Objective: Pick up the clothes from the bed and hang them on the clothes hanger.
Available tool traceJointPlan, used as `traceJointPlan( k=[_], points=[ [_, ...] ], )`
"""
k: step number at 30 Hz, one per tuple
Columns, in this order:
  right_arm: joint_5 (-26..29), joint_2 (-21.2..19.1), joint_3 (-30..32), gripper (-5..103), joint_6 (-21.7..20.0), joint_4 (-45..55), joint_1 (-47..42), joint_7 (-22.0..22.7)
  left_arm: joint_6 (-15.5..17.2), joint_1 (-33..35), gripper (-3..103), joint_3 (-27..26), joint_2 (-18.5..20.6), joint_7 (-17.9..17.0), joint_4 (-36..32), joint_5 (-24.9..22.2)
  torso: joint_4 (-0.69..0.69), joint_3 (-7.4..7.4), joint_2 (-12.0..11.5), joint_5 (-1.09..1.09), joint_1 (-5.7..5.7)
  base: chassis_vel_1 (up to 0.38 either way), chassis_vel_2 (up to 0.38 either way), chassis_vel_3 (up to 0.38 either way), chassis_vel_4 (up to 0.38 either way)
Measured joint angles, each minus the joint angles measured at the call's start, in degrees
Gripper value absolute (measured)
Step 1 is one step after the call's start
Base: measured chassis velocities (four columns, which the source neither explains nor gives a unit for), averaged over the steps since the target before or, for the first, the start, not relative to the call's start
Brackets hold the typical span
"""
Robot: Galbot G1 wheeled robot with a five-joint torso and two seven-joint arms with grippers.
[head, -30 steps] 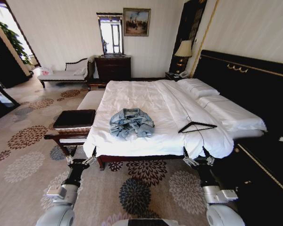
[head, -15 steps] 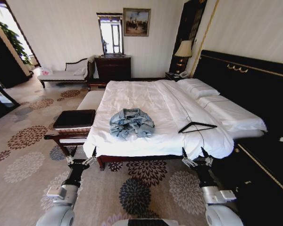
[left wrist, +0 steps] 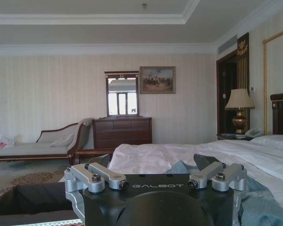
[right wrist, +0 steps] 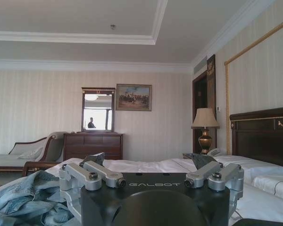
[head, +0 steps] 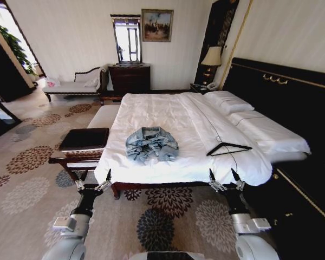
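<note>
The clothes are a crumpled light-blue denim jacket (head: 151,144) lying near the foot of the bed's white quilt (head: 162,108). To its right on the quilt lies the black triangular clothes hanger (head: 229,148). My left gripper (head: 92,179) is open, low at the bed's front-left corner. My right gripper (head: 222,176) is open too, at the bed's near side edge just below the hanger. In the left wrist view, denim (left wrist: 262,200) shows past the open gripper (left wrist: 153,164). The right wrist view has the jacket (right wrist: 23,197) beside its open gripper (right wrist: 148,162).
A wicker basket with a dark top (head: 84,139) stands at the bed's left front corner, on the near end of a white cushioned bench (head: 104,114). The tall black headboard (head: 281,97) runs along the right. A dresser with mirror (head: 129,77) and a lamp (head: 210,56) stand at the far wall.
The whole view has shifted a little as the robot nears the bed. Both grippers still sit against the bed's near side edge. Jacket and hanger lie as before.
</note>
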Motion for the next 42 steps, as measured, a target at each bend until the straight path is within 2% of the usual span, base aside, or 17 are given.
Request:
traceJointPlan(
  k=[42],
  points=[
    [-1.25, 0.62, -0.67, 100, 0.09, -1.7, 0.76, 0.02, -0.35, -0.66, 100, 0.36, 0.21, 0.07, 0.91, 0.18, 0.0, 0.0, 0.0, 0.0, -0.03, -0.083, 0.033, 0.083, -0.029]
  ],
)
